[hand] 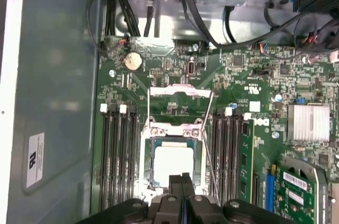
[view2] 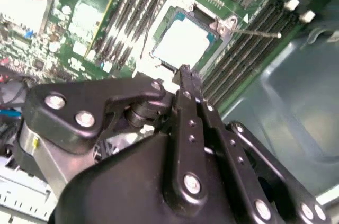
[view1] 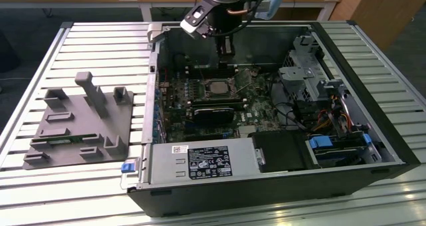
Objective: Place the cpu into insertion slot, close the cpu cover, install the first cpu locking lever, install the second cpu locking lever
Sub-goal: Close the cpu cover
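Note:
The cpu [hand: 174, 163] sits in the insertion slot [hand: 146, 160] on the green motherboard; its pale metal top also shows in the second wrist view [view2: 183, 41] and the exterior view [view1: 217, 88]. The silver cpu cover [hand: 175, 127] stands open, swung up off it. A thin locking lever [hand: 208, 134] sticks up off one side of the socket and shows as a wire [view2: 257, 33] in the second wrist view. My gripper [hand: 181, 181] hangs just above the socket's edge, fingers shut together with nothing between them, seen too from behind [view2: 185, 73] and over the case's back [view1: 225, 50].
Long black memory slots [hand: 116, 155] flank the socket on both sides. In the exterior view, a black card [view1: 214, 113] lies just in front of the socket, with the power supply [view1: 199, 161] and drive cage [view1: 313, 76] around it. A grey fixture [view1: 80, 126] stands outside the case at the exterior view's left.

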Controlling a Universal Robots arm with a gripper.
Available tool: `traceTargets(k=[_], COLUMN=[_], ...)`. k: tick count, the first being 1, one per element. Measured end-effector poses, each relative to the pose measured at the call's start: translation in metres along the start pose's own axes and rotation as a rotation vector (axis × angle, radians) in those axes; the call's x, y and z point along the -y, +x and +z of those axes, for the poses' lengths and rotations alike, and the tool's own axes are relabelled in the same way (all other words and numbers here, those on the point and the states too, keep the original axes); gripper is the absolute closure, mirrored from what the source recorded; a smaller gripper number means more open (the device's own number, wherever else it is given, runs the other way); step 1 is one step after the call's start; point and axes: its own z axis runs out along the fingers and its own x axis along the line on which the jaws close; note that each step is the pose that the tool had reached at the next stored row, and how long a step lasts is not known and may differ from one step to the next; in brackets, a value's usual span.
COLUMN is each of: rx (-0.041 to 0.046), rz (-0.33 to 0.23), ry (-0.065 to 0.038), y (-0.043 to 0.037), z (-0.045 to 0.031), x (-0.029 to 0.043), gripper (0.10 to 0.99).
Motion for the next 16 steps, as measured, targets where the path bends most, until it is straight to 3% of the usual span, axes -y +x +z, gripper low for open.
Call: traceTargets(k=[6, 7, 10, 11, 16], rx=[-0.0007, -0.0058, -0.0450, -0.0520, -0.0523], rz=[0.002, 0.002, 0.004, 0.004, 0.004], ry=[0.000, 0.000, 0.000, 0.000, 0.002], y=[-0.0075, -0.0083, -0.0086, -0.0087, -0.0090], z=[0.0003, 0.0003, 0.0005, 0.0006, 0.0012], x=[0.0002, 0.0000, -0.0029, -0.0047, -0.0182], gripper=[0.980, 0.980, 0.980, 0.980, 0.980])
